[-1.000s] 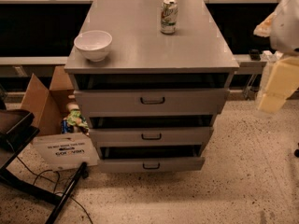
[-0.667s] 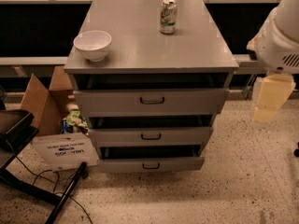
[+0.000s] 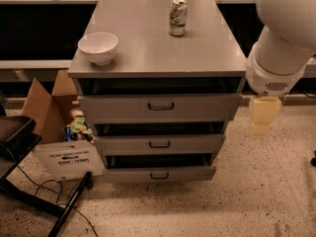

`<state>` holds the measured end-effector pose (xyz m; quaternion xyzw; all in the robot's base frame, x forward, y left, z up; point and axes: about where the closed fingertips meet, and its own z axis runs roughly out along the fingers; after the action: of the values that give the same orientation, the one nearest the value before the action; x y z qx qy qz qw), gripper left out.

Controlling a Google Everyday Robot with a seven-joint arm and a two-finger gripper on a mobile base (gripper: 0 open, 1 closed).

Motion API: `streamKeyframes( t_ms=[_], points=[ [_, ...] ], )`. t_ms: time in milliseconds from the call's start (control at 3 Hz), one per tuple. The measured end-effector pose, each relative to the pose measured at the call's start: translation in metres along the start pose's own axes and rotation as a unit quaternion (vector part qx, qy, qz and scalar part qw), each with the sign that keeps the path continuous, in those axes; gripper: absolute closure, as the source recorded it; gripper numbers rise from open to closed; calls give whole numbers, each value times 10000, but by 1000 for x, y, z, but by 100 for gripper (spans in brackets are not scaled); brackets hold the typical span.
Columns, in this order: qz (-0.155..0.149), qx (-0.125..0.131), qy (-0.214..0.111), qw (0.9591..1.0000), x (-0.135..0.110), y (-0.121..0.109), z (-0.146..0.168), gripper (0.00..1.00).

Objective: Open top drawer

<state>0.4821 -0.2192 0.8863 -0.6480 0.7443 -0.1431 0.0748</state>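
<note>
Right of top drawer (image 3: 123, 110), gripper (image 3: 260, 116) near, not touching

Grey top drawer (image 3: 113, 110), widest front, dark centre handle (image 3: 161, 106), level beneath table (image 3: 148, 48) front edge; gripper (image 3: 260, 116) beyond right corner, apart.

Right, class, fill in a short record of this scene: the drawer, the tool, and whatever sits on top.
top drawer: tallest front of three, handle at centre, untouched
tool: right of the cabinet, level with the top drawer, apart from it
on cabinet: bowl front left, can at back
floor, left: box
</note>
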Motion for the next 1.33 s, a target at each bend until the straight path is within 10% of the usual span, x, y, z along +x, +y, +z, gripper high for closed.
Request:
streamKeyframes(
  t_ms=[1333],
  points=[
    [-82, -452, -689, 9966, -44, -44, 165, 0]
  ],
)
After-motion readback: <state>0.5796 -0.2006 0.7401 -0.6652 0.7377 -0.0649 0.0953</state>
